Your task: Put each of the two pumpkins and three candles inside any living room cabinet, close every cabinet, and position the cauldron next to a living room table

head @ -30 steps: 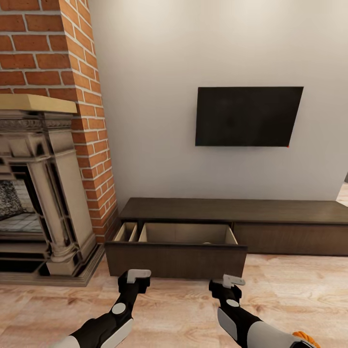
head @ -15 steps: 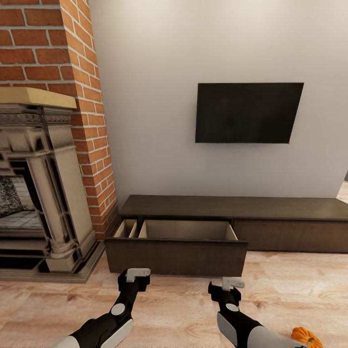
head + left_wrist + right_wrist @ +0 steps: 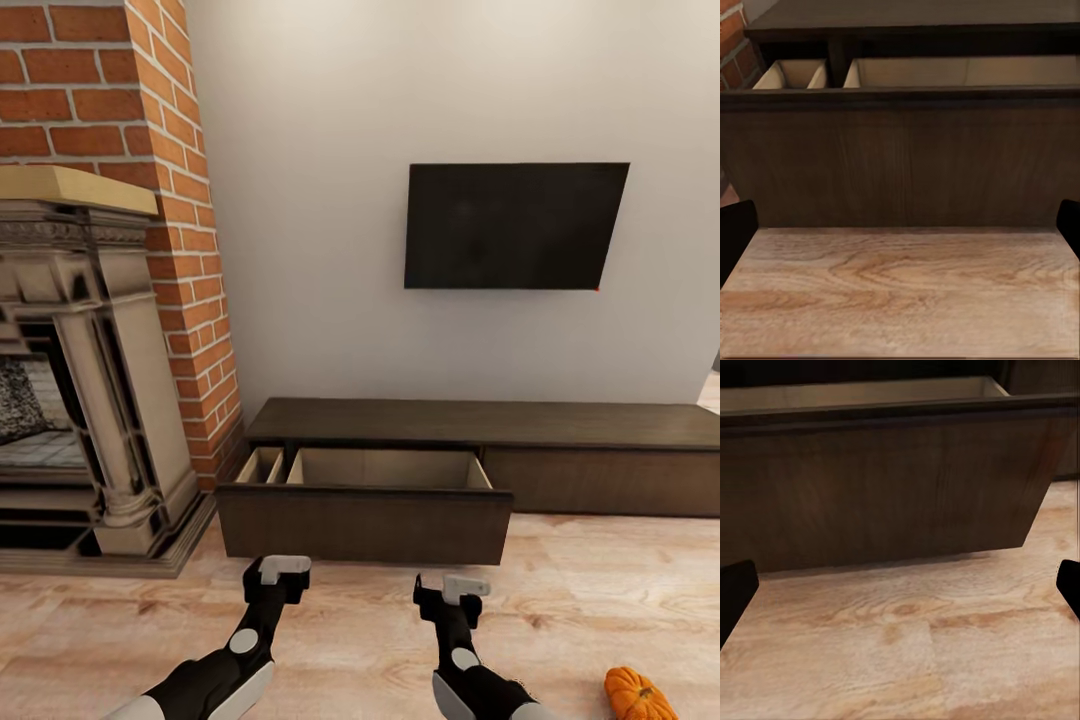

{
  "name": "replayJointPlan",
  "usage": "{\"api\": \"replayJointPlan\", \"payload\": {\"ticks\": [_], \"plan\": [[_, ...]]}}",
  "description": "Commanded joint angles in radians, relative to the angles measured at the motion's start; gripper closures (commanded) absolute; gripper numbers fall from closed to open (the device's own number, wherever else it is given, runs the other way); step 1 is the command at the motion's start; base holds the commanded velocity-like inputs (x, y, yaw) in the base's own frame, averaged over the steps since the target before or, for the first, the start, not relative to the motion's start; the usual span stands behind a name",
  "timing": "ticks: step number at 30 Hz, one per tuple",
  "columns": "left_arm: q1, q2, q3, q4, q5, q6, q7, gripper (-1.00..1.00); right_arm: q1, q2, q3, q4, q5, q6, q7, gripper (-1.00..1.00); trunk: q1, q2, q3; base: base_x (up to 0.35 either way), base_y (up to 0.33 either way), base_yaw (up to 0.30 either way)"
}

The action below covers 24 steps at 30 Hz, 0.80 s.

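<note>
The long, low dark brown cabinet (image 3: 480,425) stands against the wall, and its left drawer (image 3: 365,522) is pulled out, showing a tan interior split into two compartments. What lies inside is hidden by the drawer front. One orange pumpkin (image 3: 637,694) lies on the wooden floor at the lower right, beside my right arm. My left gripper (image 3: 283,568) and right gripper (image 3: 463,585) both hover just in front of the drawer front, open and empty. In the left wrist view the drawer front (image 3: 900,161) is close ahead of the left gripper (image 3: 900,232). The right gripper (image 3: 900,589) faces the drawer's right end (image 3: 892,487).
An ornate fireplace (image 3: 80,400) with a brick chimney (image 3: 150,110) stands left of the cabinet, its base reaching close to the drawer's left corner. A black TV (image 3: 515,226) hangs on the wall above. Wooden floor (image 3: 600,590) extends to the right.
The whole view has shifted slightly downward, bringing more of the pumpkin into sight at the lower right. My right gripper has moved a little to the left. The drawer stays open.
</note>
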Motion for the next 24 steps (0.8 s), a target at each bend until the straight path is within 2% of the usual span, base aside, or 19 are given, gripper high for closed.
{"api": "replayJointPlan", "payload": {"ticks": [1,3,6,10,15,20,24], "plan": [[-0.002,0.001,-0.009,0.007,0.009,-0.006,0.006,-1.00,0.006,0.001,0.019,-0.013,0.008,-0.007,-0.044,-1.00,0.004,-0.008,-0.004,0.000,0.000,0.000],[-0.002,0.000,-0.009,0.018,0.009,-0.006,0.006,-1.00,0.012,0.002,0.033,-0.025,0.041,-0.009,-0.107,-1.00,0.011,-0.022,-0.011,0.000,0.000,0.000],[-0.002,0.000,-0.009,0.027,0.008,-0.006,0.006,-1.00,0.015,0.002,0.041,-0.034,0.067,-0.011,-0.152,-1.00,0.023,-0.043,-0.020,0.000,0.000,0.000],[-0.002,0.001,-0.009,0.031,0.008,-0.006,0.006,-1.00,0.018,0.002,0.043,-0.039,0.079,-0.012,-0.174,-1.00,0.038,-0.071,-0.032,0.000,0.000,0.000],[-0.002,0.001,-0.009,0.032,0.008,-0.006,0.004,-1.00,0.018,-0.001,0.042,-0.040,0.079,-0.014,-0.177,-1.00,0.057,-0.106,-0.048,0.000,0.000,0.000],[-0.002,0.002,-0.010,0.033,0.010,-0.006,-0.059,-1.00,0.018,-0.001,0.041,-0.040,0.078,-0.013,-0.120,-1.00,0.077,-0.141,-0.064,0.000,0.000,0.000],[-0.002,0.002,-0.009,0.034,0.012,-0.006,-0.088,-1.00,0.018,-0.001,0.039,-0.036,0.078,-0.011,-0.098,-1.00,0.092,-0.169,-0.076,0.000,0.000,0.000]]}}
